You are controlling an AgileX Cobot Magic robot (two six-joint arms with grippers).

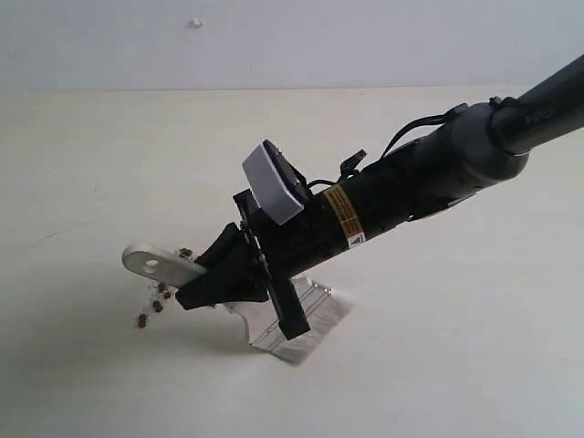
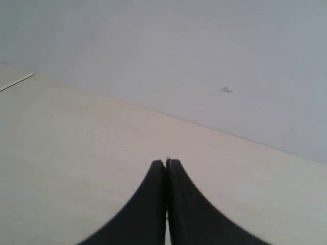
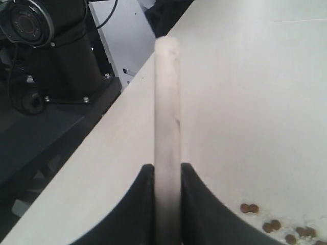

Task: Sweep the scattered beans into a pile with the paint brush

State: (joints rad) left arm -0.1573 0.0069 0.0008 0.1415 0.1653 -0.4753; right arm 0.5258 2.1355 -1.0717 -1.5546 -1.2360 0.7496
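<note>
My left gripper [image 2: 166, 162] is clenched on nothing, fingertips pressed together above bare tabletop [image 2: 76, 153], well away from the work; it does not show in the exterior view.

Furthest left in the exterior view is the handle end of the paint brush [image 1: 161, 264], white with a hole through it, raised clear of the tabletop [image 1: 456, 356]. Just beneath and beside it lie the beans [image 1: 157, 299], a small loose cluster of reddish-brown dots. Next comes my right gripper [image 1: 219, 274], grasping the handle with a black finger on either side. The brush slopes down to the right of it, ferrule and white bristles resting on the tabletop. Further right, my arm [image 1: 411, 178] carries a yellow-orange label [image 1: 341, 210]; its print is too small to read.

My right wrist view shows the handle [image 3: 167, 102] clamped in the gripper [image 3: 167, 168], with beans [image 3: 276, 225] beside it.
</note>
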